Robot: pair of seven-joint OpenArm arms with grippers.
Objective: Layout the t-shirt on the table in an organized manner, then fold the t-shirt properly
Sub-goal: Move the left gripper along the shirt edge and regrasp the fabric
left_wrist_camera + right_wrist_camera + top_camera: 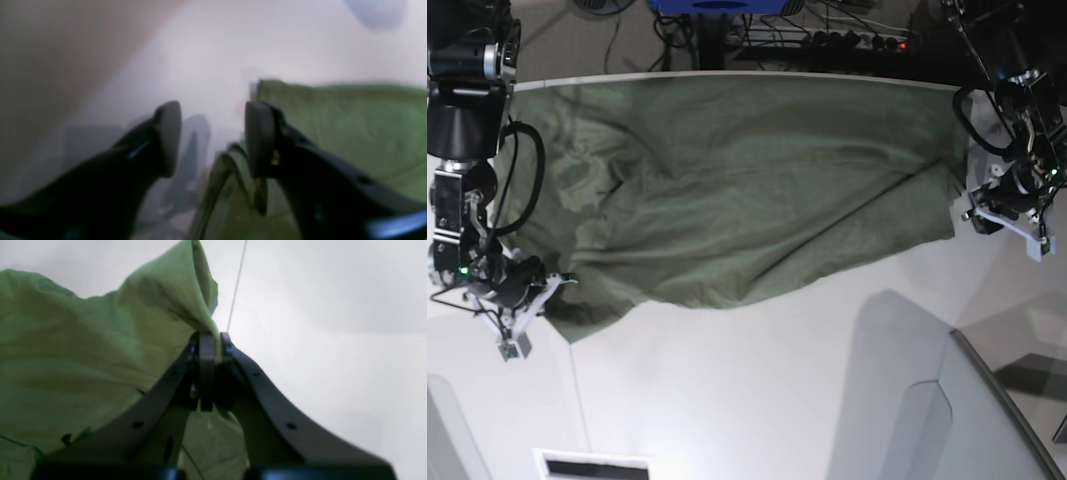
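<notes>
bare table (pixel 757 380) lies open below the t-shirt (pixel 747 190); grey panel (pixel 987 420) blocks one corner.

A grey translucent curved panel (pixel 987 420) stands at the lower right corner of the base view, a white slotted rectangular frame (pixel 592 465) lies at the bottom edge, and tangled black cables (pixel 847 35) run behind.

Looks like a robotics lab/test bench: big white table (pixel 757 390) w/ two black robot arms clamped at either end, tangle of cables (pixel 827 30) and a power strip (pixel 857 40) on the floor behind, blue stand base (pixel 717 6) too.
</notes>
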